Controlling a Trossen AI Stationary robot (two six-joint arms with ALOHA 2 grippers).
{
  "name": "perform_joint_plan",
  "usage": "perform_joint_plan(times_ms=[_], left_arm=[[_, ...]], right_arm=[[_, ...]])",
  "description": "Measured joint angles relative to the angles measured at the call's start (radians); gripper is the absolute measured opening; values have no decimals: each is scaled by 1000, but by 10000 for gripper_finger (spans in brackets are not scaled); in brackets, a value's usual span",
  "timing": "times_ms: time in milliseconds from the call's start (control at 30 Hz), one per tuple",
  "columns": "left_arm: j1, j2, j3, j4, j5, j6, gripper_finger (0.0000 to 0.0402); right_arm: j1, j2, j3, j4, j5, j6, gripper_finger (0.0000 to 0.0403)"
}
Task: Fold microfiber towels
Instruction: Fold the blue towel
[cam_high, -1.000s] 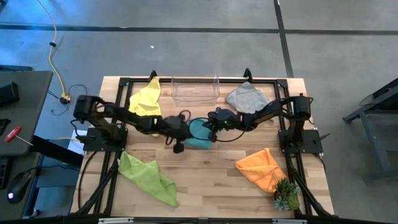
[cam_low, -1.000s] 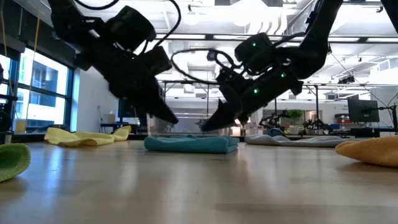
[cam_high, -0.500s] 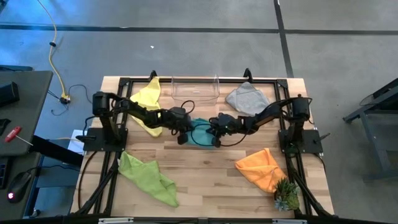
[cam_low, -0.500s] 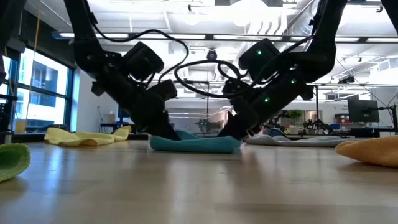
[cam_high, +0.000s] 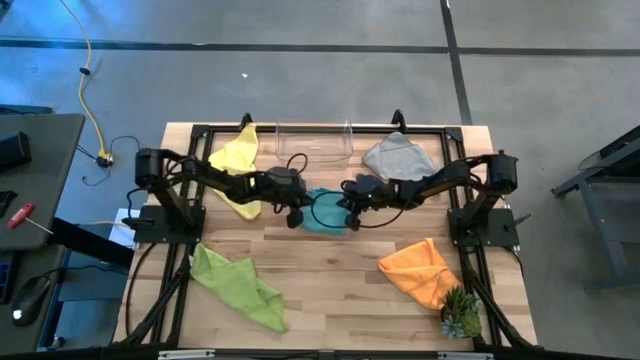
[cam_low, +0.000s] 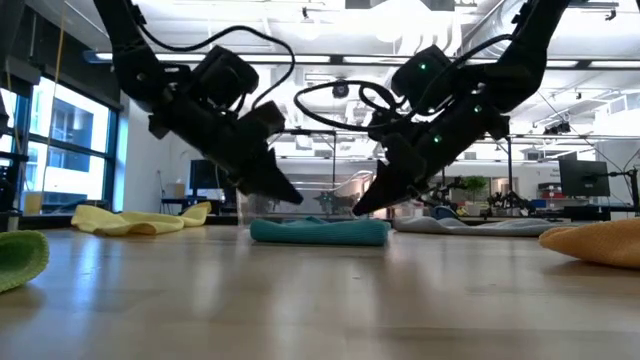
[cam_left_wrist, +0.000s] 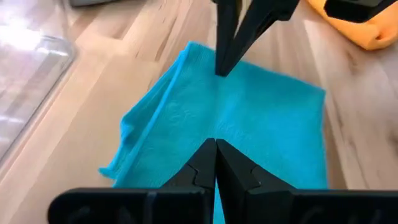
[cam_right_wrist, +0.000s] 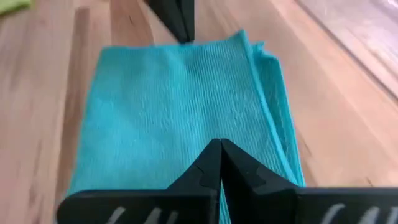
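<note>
I count five towels, one per colour. Nearest me are the lime towel (cam_high: 238, 286) and the orange towel (cam_high: 419, 269), both crumpled, with one plant (cam_high: 460, 317) by the orange. Mid-table lies the teal towel (cam_high: 322, 212), folded flat, about as wide as it is deep. Left gripper (cam_high: 293, 219) and right gripper (cam_high: 349, 222) hover over its two side edges, fingers clenched on nothing. Farther back: yellow towel (cam_high: 236, 163), grey towel (cam_high: 397, 156), one clear bin (cam_high: 313, 145).
</note>
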Motion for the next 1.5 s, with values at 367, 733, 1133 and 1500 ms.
perform_joint_plan(times_ms=[367, 733, 1133, 1500], left_arm=[[50, 132, 0, 66, -17, 25, 0], [53, 44, 1, 38, -47, 39, 0], [-161, -99, 1, -173, 82, 206, 22], [-336, -30, 2, -161, -317, 321, 154]], right_arm=[[49, 71, 2, -5, -8, 27, 2], [33, 15, 1, -93, -11, 47, 16], [168, -114, 43, -208, 94, 43, 165], [264, -109, 114, -291, 209, 44, 222]])
